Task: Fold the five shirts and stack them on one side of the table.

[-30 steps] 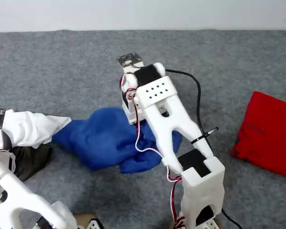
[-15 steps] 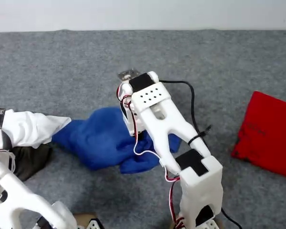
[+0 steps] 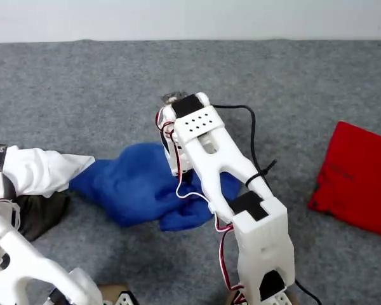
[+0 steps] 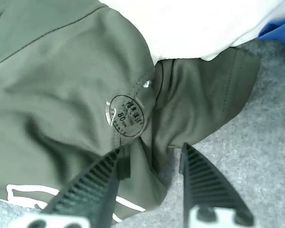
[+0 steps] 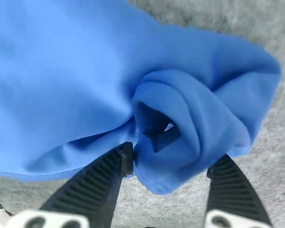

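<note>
The blue shirt [image 3: 136, 184] lay crumpled in the middle of the table [image 3: 82, 82], on the robot's side of it. Its long axis ran crosswise, from the left-hand pile toward the centre. The right gripper [image 5: 173, 159] hung straight over the end of that heap nearest the centre. Its jaws were spread wide, one on either side of a rolled bunch of blue cloth. The bunch sat in the gap, close against one finger, but the jaws had not closed on it and gripped nothing.

The right arm [image 3: 216, 152] was plainly the nearer one to this shirt. Judging by that, the coming move was a pinch on the bunch, straight down and inward, across the shirt's long axis.

The left gripper [image 4: 152, 152] was near the table's left edge, above the border of an olive-green shirt [image 4: 61, 71]. Its jaws were partly open and empty, with the shirt's edge and bare table beneath them. A white shirt [image 3: 44, 170] lay on top of the green one, and its outer corner reached the blue shirt's left end.

Four shirts could be counted: one blue, one white, one olive-green and one red. The red shirt [image 3: 359, 178] lay flat by the right edge, well apart from the others, and looked already folded. The other three looked unfolded.
</note>
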{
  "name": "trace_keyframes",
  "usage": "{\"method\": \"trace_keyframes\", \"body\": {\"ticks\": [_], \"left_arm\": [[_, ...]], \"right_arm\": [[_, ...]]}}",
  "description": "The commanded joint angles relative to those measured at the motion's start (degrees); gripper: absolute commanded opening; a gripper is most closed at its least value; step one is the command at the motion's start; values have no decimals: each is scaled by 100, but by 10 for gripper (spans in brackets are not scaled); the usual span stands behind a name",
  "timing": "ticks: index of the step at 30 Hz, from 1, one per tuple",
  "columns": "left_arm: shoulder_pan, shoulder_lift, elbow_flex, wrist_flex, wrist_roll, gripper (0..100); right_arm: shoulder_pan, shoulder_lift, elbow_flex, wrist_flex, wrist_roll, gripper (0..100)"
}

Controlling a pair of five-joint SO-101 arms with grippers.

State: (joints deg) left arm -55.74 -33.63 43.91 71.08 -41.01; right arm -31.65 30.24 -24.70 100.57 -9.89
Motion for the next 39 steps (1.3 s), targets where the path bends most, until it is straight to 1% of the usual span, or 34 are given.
{"method": "trace_keyframes", "body": {"ticks": [1, 6, 16, 20, 22, 25, 29, 35, 39], "left_arm": [[35, 0, -13, -141, -44, 180], [35, -9, 22, -149, -44, 180], [44, -26, 127, -158, -62, 180], [123, -26, 119, -158, -62, 180], [123, -26, 119, -158, -62, 180], [123, -26, 119, -158, -62, 180], [123, -26, 119, -158, -62, 180], [132, -26, 119, -158, -62, 180], [132, -26, 119, -158, -62, 180]], "right_arm": [[-22, 40, -273, 136, -79, 261], [119, 136, -290, 207, -44, 260], [655, -233, -264, 233, -35, 259], [699, -251, -264, 233, -35, 258], [673, -286, -264, 233, -35, 235], [585, -286, -264, 233, -9, 158], [382, -286, -264, 233, 466, 87], [347, -295, -273, 233, 571, 76], [356, -611, -273, 233, 598, 75]]}}
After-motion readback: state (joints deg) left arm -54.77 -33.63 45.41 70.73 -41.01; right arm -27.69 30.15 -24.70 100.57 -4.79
